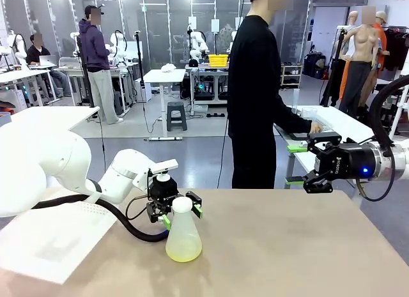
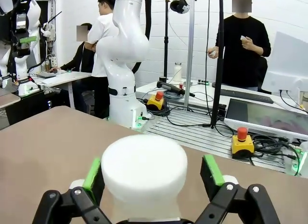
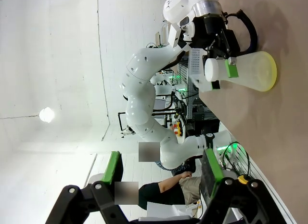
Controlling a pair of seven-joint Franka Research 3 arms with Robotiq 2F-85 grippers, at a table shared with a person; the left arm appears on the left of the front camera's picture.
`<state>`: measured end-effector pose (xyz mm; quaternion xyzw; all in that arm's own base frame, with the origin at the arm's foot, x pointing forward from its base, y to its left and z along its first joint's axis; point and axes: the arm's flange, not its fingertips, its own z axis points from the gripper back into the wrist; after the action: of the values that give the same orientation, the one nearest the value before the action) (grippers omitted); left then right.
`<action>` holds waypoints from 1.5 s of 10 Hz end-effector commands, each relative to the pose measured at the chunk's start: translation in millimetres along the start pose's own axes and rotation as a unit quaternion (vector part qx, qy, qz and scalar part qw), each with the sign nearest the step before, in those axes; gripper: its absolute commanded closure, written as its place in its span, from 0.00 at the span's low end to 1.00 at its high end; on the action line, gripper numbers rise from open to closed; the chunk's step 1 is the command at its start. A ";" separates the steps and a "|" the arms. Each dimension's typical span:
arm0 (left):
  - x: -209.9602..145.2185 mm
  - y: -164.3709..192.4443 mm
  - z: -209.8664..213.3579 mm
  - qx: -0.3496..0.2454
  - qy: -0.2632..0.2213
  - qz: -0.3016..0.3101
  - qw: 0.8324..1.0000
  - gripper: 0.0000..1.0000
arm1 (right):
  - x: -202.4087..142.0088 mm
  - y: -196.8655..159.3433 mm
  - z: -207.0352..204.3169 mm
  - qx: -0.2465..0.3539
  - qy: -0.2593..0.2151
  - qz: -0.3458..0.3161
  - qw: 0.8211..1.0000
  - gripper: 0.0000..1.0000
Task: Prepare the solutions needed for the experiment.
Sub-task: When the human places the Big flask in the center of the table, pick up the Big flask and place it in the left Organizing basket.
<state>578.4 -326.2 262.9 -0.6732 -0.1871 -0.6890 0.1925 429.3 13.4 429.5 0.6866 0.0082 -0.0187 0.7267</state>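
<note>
Early stage: my left gripper (image 1: 176, 211) straddles the neck of the translucent white conical flask (image 1: 183, 234) on the brown table (image 1: 287, 246), jaws apart, pale yellow-green solutions (image 1: 184, 249) inside. My right gripper (image 1: 299, 164) hovers empty, jaws apart; everything remains.

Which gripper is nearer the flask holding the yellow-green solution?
Left. The left gripper has its open fingers on either side of the flask neck, just under the white cap. The right gripper, open and empty, hovers high above the table's right side.

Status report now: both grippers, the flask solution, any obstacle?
Left gripper open around flask neck. Right gripper open, empty, raised. Solution shallow in flask.
</note>
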 end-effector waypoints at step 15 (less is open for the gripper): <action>-8.9 15.1 0.1 -0.009 -0.028 0.030 0.999 0.73 | -1.2 0.3 0.0 0.000 0.001 0.001 1.000 0.17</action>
<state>579.4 -334.7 261.9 -0.6773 -0.1637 -0.6889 0.1997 429.3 13.4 429.4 0.6866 0.0083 -0.0187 0.7267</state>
